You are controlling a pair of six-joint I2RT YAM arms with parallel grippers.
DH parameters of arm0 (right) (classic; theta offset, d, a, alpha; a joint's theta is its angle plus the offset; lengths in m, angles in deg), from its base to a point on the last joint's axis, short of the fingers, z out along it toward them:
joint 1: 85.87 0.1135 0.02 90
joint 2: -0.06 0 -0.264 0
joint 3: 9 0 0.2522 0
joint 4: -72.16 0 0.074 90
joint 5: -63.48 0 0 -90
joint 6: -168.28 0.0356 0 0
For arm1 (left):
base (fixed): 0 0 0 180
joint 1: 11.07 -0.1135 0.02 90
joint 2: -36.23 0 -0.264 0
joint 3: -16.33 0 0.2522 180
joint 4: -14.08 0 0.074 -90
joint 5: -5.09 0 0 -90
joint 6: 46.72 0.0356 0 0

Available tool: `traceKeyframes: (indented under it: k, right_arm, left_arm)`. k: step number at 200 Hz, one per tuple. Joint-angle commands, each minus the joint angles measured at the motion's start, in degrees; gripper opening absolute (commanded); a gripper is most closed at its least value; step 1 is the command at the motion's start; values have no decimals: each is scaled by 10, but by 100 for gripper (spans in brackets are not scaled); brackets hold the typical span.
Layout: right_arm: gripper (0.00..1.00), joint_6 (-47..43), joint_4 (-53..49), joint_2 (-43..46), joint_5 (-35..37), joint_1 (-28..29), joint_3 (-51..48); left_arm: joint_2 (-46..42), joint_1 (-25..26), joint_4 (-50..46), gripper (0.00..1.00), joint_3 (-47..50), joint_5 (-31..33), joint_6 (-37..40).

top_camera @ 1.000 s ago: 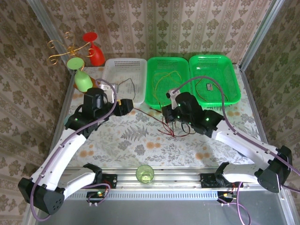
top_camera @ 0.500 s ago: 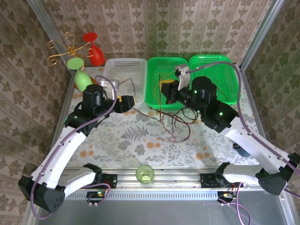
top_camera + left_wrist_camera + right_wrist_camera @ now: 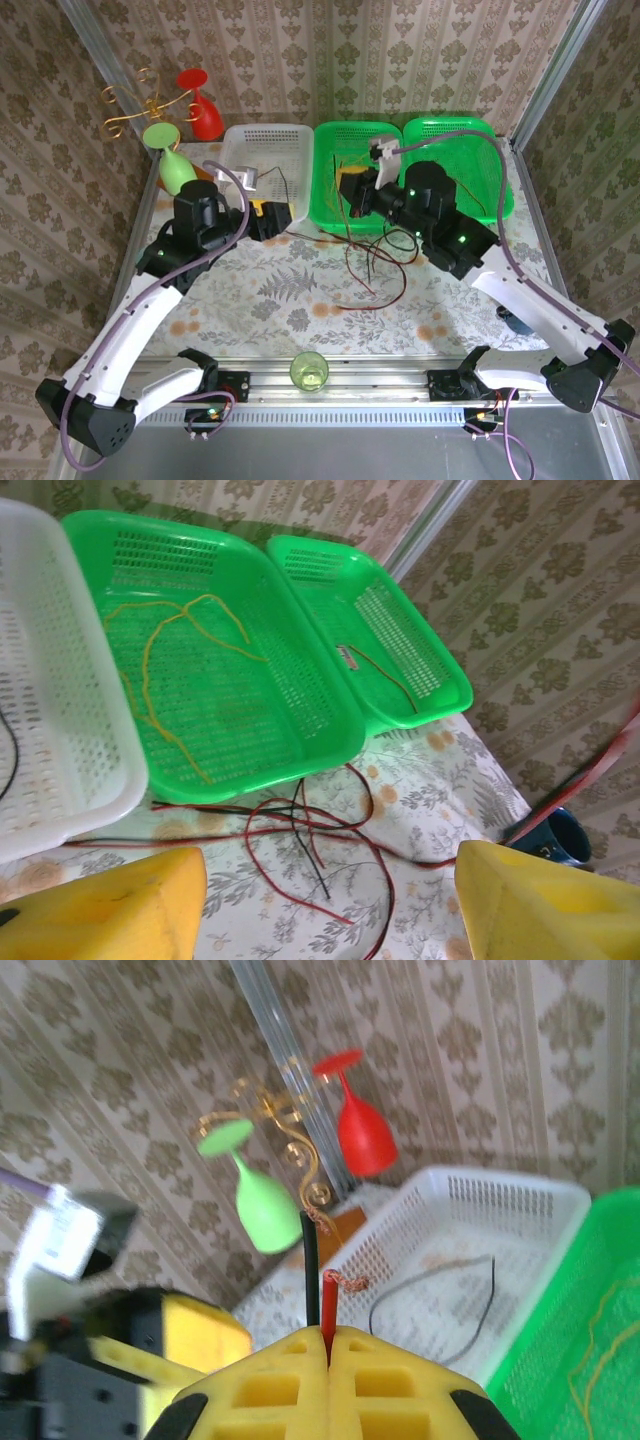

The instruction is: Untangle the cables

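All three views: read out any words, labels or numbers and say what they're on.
No text can be read.
White label on the purple cable: too blurred to read.
Small tag on the wire in the right-hand green basket: too small to read.

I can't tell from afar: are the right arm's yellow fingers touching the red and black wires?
Touching. Right wrist view: right fingers pinch the red wire and black wire between them.

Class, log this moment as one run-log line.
right jaws: shut on red and black cables | left jaws: open, empty | tangle: hanging from right jaws onto table
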Motion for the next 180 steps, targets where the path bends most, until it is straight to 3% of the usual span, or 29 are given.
traceKeyframes:
  k: [1, 45, 180]
  right_arm:
    - [0, 21, 26, 10, 18, -3, -40]
    - [0, 16, 22, 8, 34, -3, -94]
    - [0, 78, 29, 5, -18, -9, -106]
  left_arm:
    - [7, 21, 49, 67, 2, -15, -18]
    - [49, 64, 193, 67, 17, -39, -96]
    - [133, 88, 298, 63, 19, -62, -149]
